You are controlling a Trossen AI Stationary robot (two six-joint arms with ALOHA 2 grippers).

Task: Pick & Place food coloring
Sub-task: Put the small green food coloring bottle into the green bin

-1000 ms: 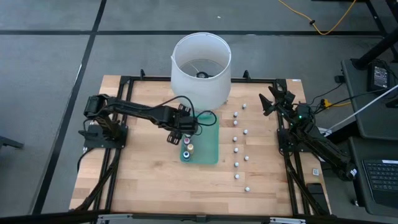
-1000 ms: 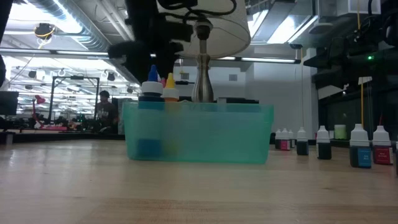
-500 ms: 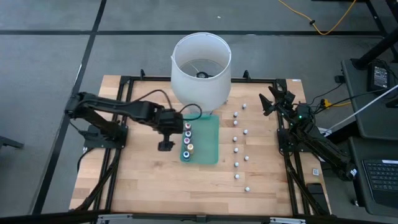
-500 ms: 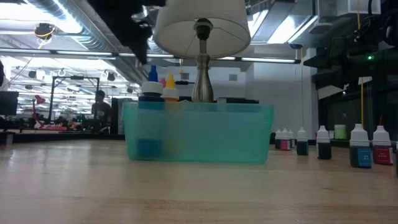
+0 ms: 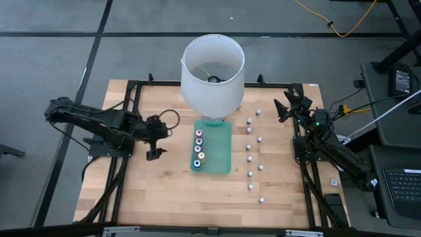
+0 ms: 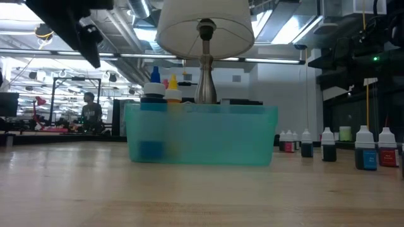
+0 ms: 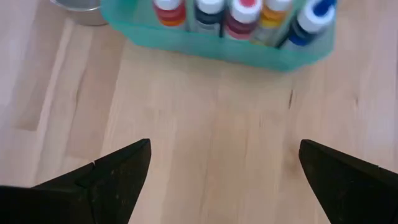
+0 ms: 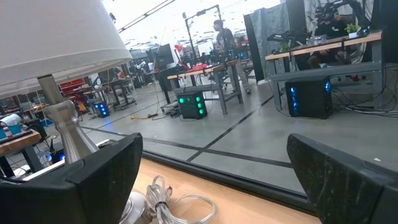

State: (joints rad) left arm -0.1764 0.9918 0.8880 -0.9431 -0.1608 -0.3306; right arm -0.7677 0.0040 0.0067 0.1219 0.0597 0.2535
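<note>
my left gripper (image 5: pixel 152 146) hangs released near the desk's left edge, right gripper (image 5: pixel 284 108) released at the far right corner; food coloring (image 5: pixel 198 148) in the teal tray (image 5: pixel 220 148), mid-desk.

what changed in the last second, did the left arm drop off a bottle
The left gripper pulled away from the teal bin toward its own side, jaws open and empty. Five bottles stand in the bin's row. The right gripper, lamp and loose bottles stayed put.
</note>
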